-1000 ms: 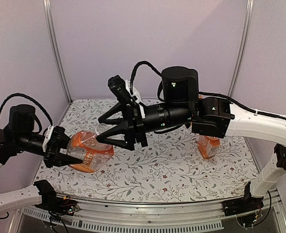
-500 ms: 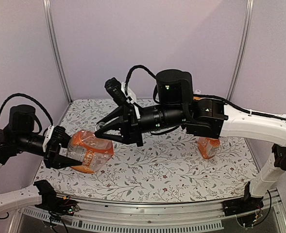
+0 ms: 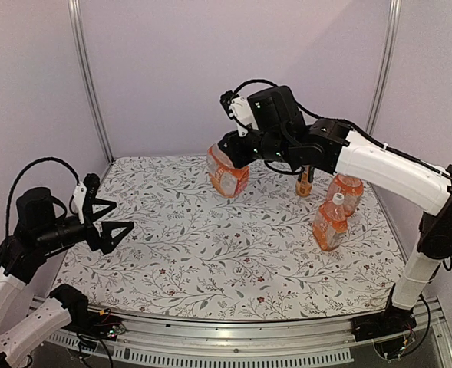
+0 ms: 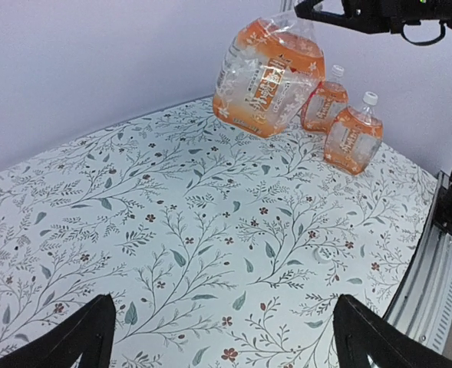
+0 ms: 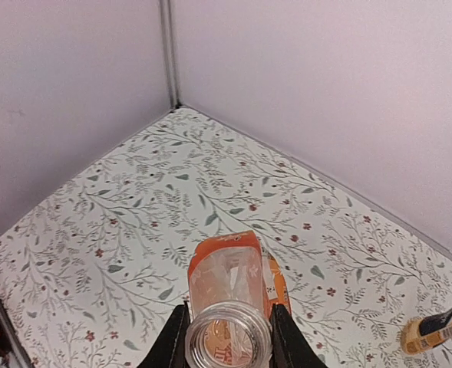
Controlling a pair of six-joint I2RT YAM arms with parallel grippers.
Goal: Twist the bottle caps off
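Note:
My right gripper [image 5: 227,341] is shut on the neck of a squat clear bottle [image 5: 229,284] with an orange label. Its mouth is open, with no cap on it. In the top view this bottle [image 3: 227,175] hangs tilted above the back middle of the table, under the right gripper [image 3: 237,149]. My left gripper [image 3: 113,218] stands open over the table's left side, with nothing between its fingers [image 4: 87,337]. Two squat bottles [image 4: 354,138] [image 4: 324,103] stand at the right, each with a white cap [image 4: 370,98] [image 4: 337,70].
A slimmer bottle with an orange-and-black label [image 3: 305,182] stands at the back right, near the two squat ones [image 3: 329,224]. The floral mat [image 3: 210,253] covers the table. Lilac walls with metal posts [image 3: 87,77] close the back and sides.
The left gripper has let go of the bottle, opened wide and drawn back left. The right arm has carried the bottle by its neck to the back middle.

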